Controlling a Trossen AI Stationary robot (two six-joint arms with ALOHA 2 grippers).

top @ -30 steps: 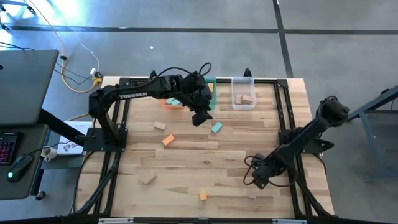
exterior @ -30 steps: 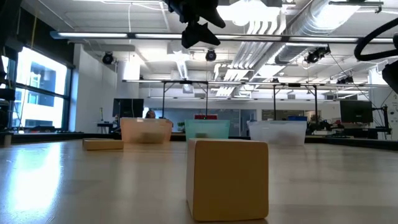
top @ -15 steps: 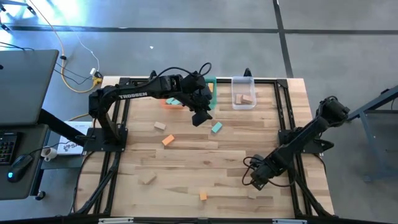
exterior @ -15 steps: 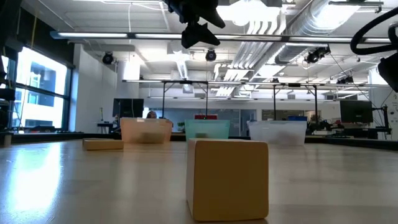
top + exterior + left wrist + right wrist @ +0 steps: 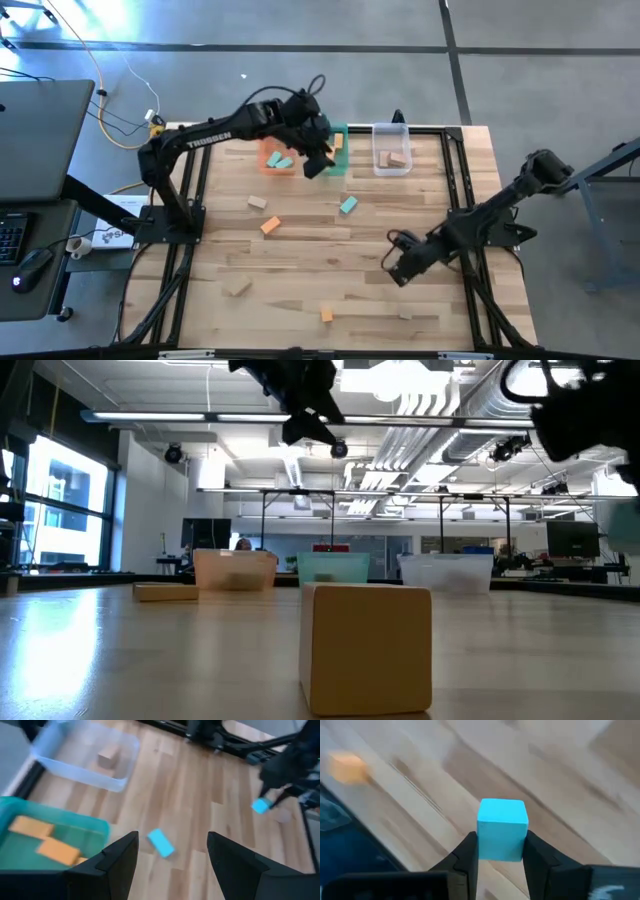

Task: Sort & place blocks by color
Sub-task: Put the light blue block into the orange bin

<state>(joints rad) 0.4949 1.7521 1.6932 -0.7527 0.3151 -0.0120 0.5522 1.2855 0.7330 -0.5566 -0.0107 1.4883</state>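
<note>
My right gripper [image 5: 398, 270] is shut on a teal block [image 5: 502, 828] above the table's near right part; it also shows far off in the left wrist view [image 5: 260, 806]. My left gripper [image 5: 315, 165] is open and empty, high above the near edge of the green tray [image 5: 337, 150]. One teal block [image 5: 348, 205] lies flat on the table, also in the left wrist view [image 5: 161, 842]. Loose orange blocks [image 5: 270, 226] [image 5: 326, 315] and tan blocks [image 5: 258, 202] [image 5: 237, 288] lie flat on the table. An orange block [image 5: 366, 648] stands close in the low view. My right gripper pinches the teal block by two opposite side faces [image 5: 481, 845] between its two fingers. The block's top face and far end stick out past the fingertips. The block is lifted clear of the table.
Three trays stand in a row at the far edge: an orange tray [image 5: 278, 158] holding teal blocks, the green tray holding orange blocks [image 5: 45, 845], and a clear tray [image 5: 390, 150] holding tan blocks. Black arm frames run along the left and right sides.
My left gripper has gone toward the table's far edge, from above the loose teal block to above the trays. My right gripper has gone a little toward the table's left and far edge, and its arm has risen into the low view.
</note>
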